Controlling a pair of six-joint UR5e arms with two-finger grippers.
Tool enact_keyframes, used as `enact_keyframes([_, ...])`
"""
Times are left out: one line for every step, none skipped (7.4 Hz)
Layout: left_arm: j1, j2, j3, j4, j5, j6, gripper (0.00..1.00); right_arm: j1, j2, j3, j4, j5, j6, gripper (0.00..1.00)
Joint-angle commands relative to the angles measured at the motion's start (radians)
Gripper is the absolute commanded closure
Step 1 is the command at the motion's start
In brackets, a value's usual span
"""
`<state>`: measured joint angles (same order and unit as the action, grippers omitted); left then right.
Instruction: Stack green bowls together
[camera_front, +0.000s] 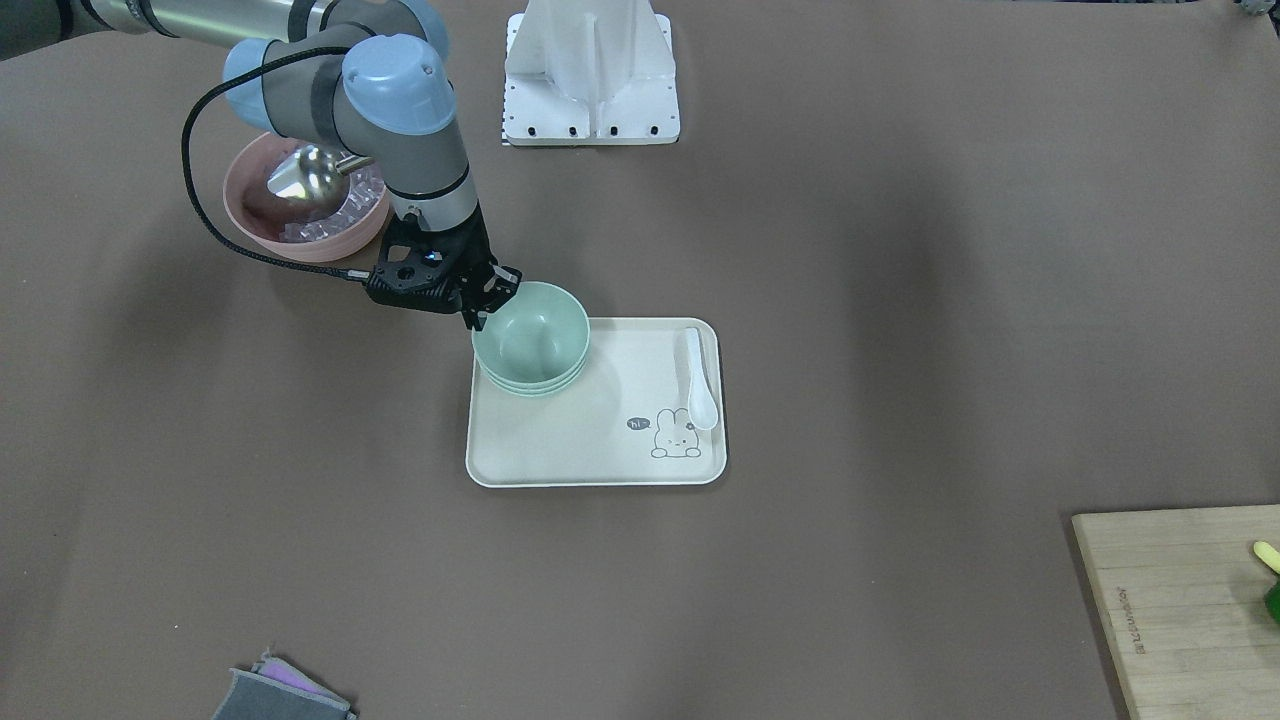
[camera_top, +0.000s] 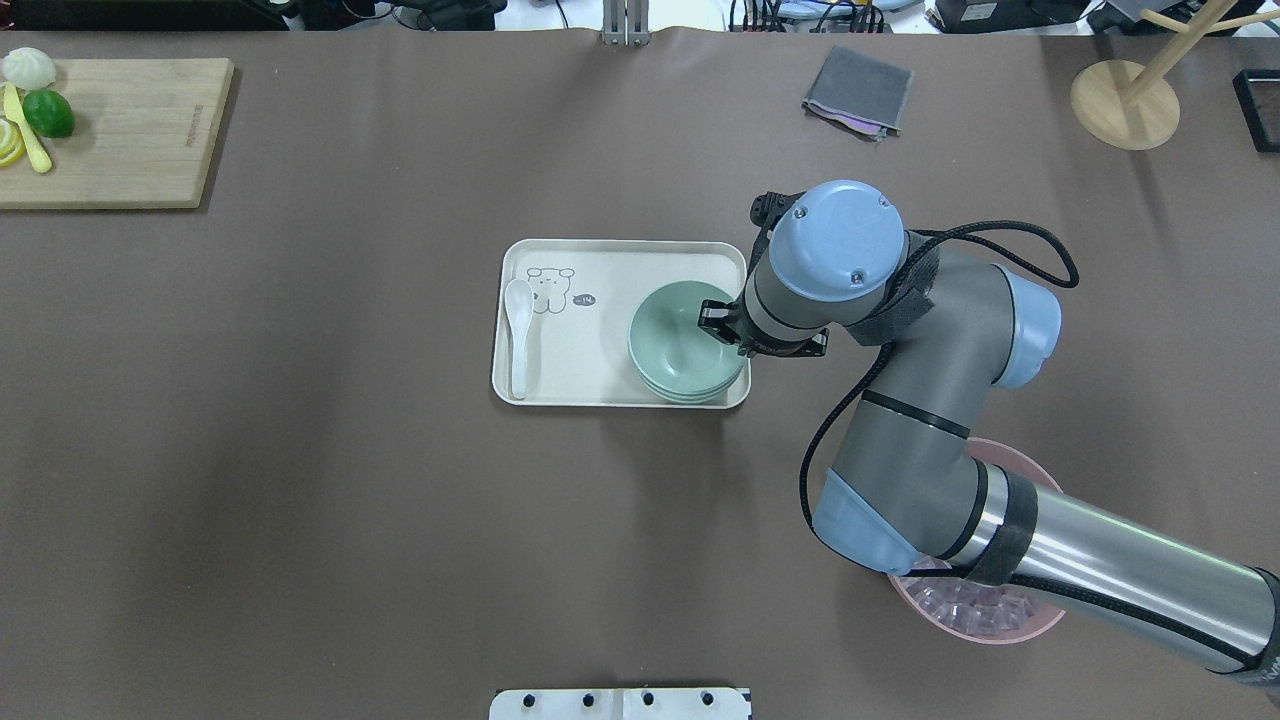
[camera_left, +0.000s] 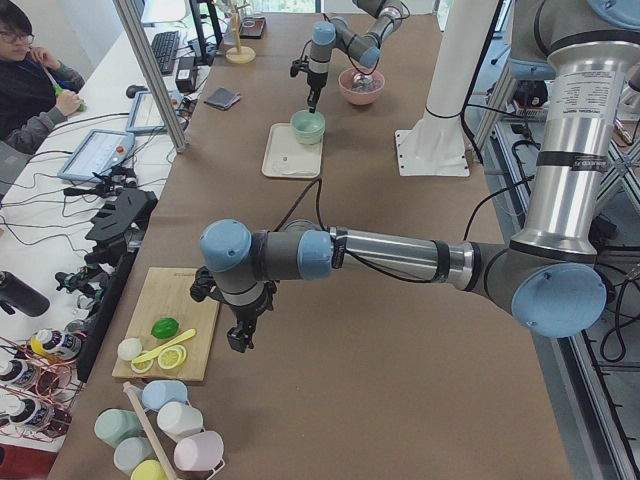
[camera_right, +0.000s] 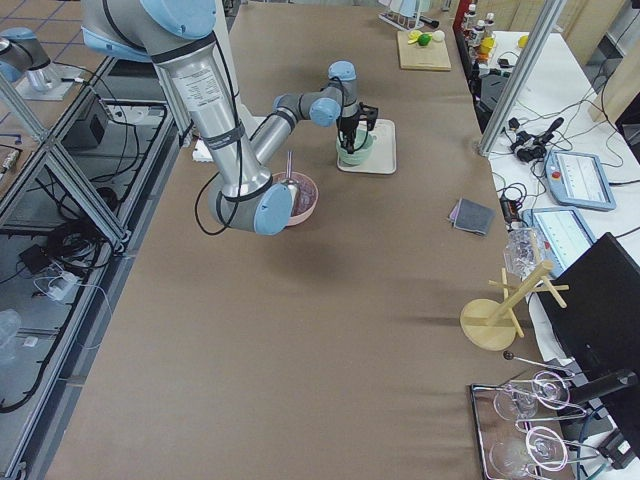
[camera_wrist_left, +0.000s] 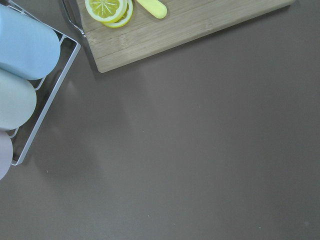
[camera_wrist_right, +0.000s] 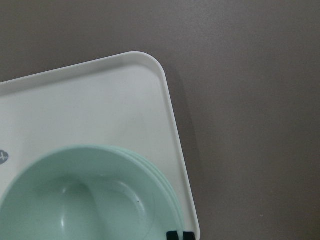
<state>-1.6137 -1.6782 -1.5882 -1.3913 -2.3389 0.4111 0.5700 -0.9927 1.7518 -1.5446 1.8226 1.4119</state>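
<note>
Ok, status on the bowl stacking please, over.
Right gripper pinching top green bowl rim. Three green bowls nested on tray. Left gripper far off, state unclear. Spoon lies apart.

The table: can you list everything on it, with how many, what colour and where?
green bowls: three, mint, nested in one stack on the tray
tray: one, cream, middle of the table
spoon: one, white, on the tray
pink bowl: one, pink, on the robot's right
scoop: one, metal, in the pink bowl
cutting board: one, wooden, far left corner
lime: one, green, on the cutting board
cloth: one, grey, far edge
right gripper: black, at the top bowl's rim; grip unclear
left gripper: black, hovers near the cutting board
</note>
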Motion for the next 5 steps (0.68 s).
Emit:
enact_keyframes([0.0, 0.0, -0.001, 0.0, 0.0, 0.0, 0.02, 0.001, -0.004, 0.006, -0.002, -0.052, -0.052, 0.0])
enact_keyframes([0.0, 0.0, -0.001, 0.0, 0.0, 0.0, 0.02, 0.001, -0.006, 0.006, -0.002, -0.049, -0.06, 0.0])
enact_keyframes([0.0, 0.0, -0.001, 0.0, -0.002, 0.0, 0.02, 0.001, -0.006, 0.006, -0.002, -0.049, -0.061, 0.0])
enact_keyframes([0.0, 0.0, -0.001, 0.0, -0.002, 0.0, 0.02, 0.007, -0.004, 0.008, 0.0, -0.045, -0.062, 0.0])
enact_keyframes([0.0, 0.0, -0.001, 0.0, 0.0, 0.0, 0.02, 0.02, -0.006, 0.011, 0.0, -0.033, -0.071, 0.0])
